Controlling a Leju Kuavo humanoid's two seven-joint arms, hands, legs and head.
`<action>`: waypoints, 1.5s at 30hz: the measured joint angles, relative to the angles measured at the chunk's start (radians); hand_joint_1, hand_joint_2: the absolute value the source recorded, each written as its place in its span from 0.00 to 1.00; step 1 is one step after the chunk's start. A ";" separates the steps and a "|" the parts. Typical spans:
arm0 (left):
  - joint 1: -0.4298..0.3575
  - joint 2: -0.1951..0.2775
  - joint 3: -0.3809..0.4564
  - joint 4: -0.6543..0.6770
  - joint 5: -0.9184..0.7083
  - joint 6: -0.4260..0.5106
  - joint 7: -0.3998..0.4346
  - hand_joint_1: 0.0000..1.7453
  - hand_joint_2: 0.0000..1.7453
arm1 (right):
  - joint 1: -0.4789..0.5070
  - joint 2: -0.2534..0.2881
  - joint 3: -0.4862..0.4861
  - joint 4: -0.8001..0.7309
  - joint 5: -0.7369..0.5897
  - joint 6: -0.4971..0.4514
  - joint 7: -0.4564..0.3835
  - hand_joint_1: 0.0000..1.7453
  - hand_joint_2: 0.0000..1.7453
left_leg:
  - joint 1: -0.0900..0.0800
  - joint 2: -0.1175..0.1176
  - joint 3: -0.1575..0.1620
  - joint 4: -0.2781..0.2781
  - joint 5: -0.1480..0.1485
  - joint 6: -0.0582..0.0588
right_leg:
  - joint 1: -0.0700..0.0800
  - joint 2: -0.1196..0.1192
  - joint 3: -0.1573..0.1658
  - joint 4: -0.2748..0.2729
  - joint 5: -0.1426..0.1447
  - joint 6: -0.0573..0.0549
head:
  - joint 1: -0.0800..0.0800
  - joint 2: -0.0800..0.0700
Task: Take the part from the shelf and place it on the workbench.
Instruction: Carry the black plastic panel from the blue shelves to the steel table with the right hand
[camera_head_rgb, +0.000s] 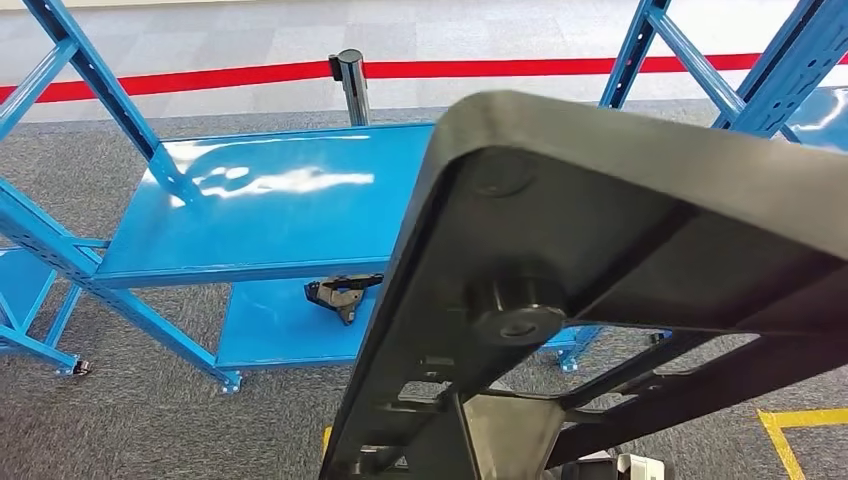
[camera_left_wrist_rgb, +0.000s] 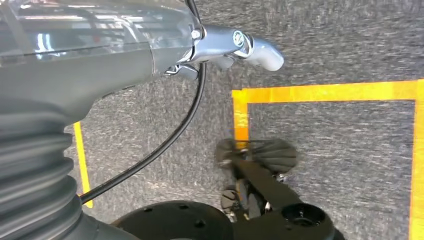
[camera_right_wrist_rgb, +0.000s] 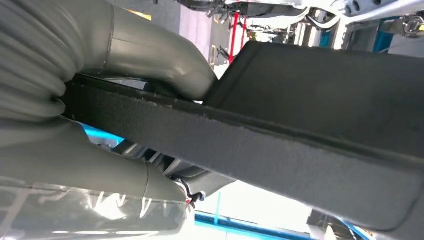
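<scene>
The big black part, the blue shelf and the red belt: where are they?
Black part (camera_head_rgb: 640, 190), head view, on its flat underside.
Blue shelf (camera_head_rgb: 270, 210), head view, on its glossy upper board.
Red belt (camera_head_rgb: 200, 77), head view, on its left stretch.

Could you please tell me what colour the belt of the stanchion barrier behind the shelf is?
Red; the barrier belt shows best in the head view.

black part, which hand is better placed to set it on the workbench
Right. The right hand already grips the black part, its thumb and fingers clamped around the edge. The left hand hangs over the carpet near yellow floor tape, holding nothing.
</scene>
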 joint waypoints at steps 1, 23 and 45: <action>0.000 0.002 0.000 0.000 0.000 0.000 0.000 0.00 1.00 | 0.002 0.000 0.000 0.005 -0.004 0.001 0.000 1.00 1.00 | 0.003 0.000 0.010 0.020 0.008 -0.003 | -0.001 0.000 -0.015 0.003 0.010 0.001 | 0.000 0.000; -0.003 0.019 0.018 -0.001 -0.012 -0.005 0.001 0.00 1.00 | 0.047 0.001 -0.003 0.018 0.028 0.011 -0.035 1.00 1.00 | -0.015 0.003 0.051 -0.263 0.211 0.037 | 0.019 0.001 0.122 -0.015 -0.085 0.017 | 0.001 0.000; 0.005 0.029 0.042 -0.001 -0.008 0.014 0.001 0.00 1.00 | 0.073 0.036 -0.007 -0.003 0.027 -0.001 -0.049 1.00 1.00 | 0.007 0.000 0.193 -0.293 0.100 0.049 | 0.003 0.022 -0.125 0.182 -0.065 0.048 | 0.003 0.000</action>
